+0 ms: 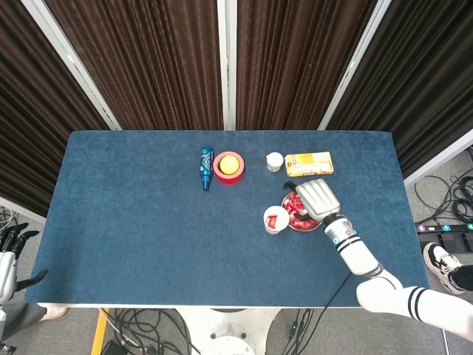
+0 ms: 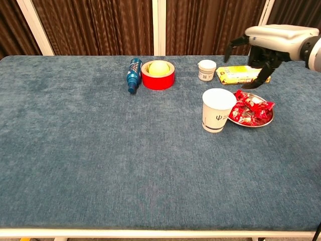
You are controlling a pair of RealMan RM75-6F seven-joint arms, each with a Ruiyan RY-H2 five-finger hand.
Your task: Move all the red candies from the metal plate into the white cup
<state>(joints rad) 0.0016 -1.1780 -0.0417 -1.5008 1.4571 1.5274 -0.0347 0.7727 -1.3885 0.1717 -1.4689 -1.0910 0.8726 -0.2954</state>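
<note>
Head view alone shows a red candy [image 1: 272, 220] inside the white cup [image 1: 275, 220]; right hand [image 2: 267, 47] hovers spread, empty.

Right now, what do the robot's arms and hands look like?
The right robot hand has a silvery-grey shell and black fingers. Its white arm carries black bands and a teal ring. The left robot hand, at the picture's edge, looks pale with dark fingers.

Red candies [image 2: 251, 109], silver metal plate [image 2: 265, 121], white cup [image 2: 217, 109], blue table [image 2: 100, 150].
</note>
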